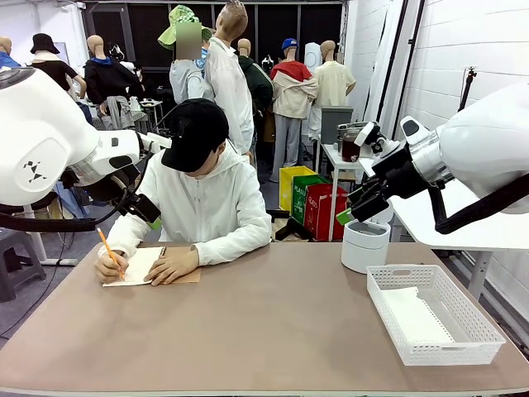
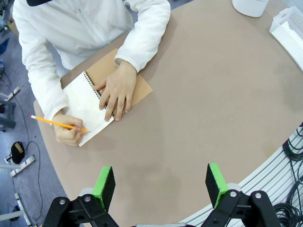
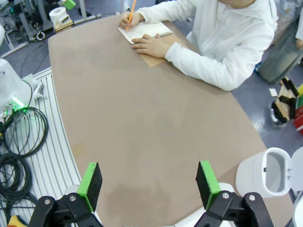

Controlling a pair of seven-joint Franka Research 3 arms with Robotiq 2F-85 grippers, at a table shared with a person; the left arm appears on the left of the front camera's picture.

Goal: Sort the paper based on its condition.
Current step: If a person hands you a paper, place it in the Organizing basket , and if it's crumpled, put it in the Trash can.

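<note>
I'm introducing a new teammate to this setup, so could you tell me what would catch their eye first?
A person in a white hoodie writes with an orange pencil in a spiral notebook at the table's far left. A white mesh basket sits at the near right, a white bin behind it. The left tool and right tool hang open above the table.

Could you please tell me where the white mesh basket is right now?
In the front view, the white mesh basket sits on the right side of the table, near the robot's edge, just in front of the white bin.
</note>
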